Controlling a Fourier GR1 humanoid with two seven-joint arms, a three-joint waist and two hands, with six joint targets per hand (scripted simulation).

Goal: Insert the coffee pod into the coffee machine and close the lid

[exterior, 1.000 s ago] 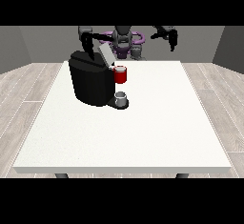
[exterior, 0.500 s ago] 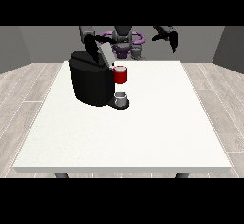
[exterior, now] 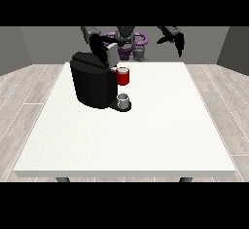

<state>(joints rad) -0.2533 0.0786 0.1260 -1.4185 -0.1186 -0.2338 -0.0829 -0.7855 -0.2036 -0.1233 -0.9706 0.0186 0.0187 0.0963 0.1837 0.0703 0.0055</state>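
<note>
Presently the hand at the view's left (exterior: 101, 49) pushes the coffee machine's lid toward closed, finger state indeterminable; the other hand (exterior: 176, 37) hangs idle, fingers relaxed. Lid closure appears under way.

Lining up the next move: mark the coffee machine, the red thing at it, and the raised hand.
coffee machine (exterior: 92, 84), front view, black body.
red thing at the machine (exterior: 123, 77), front view, its side.
hand at the view's right (exterior: 178, 41), front view, palm.

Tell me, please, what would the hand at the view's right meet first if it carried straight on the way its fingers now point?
The hand at the view's right hangs with fingers pointing downward, raised beyond the table's far edge. Going straight down, it would probably meet the white table near its far right corner, or pass just behind it; depth is unclear.
</note>
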